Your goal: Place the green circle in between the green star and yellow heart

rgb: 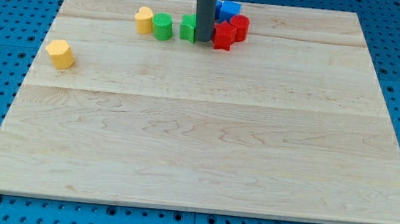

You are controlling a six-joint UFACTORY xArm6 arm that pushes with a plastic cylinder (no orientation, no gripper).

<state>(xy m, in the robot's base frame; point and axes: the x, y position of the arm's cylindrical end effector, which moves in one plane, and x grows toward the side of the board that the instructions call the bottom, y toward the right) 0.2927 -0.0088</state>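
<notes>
The green circle (162,27) stands near the view's top, between the yellow heart (144,20) on its left and the green star (188,28) on its right. It is close to the heart, with a small gap to the star. My rod comes down from the view's top and my tip (203,39) rests just right of the green star, partly hiding it, and left of the red star (224,36).
A red cylinder (239,26) and a blue block (228,10) sit right of the rod, behind the red star. A yellow hexagon (60,54) lies alone near the wooden board's (204,142) left edge. Blue pegboard surrounds the board.
</notes>
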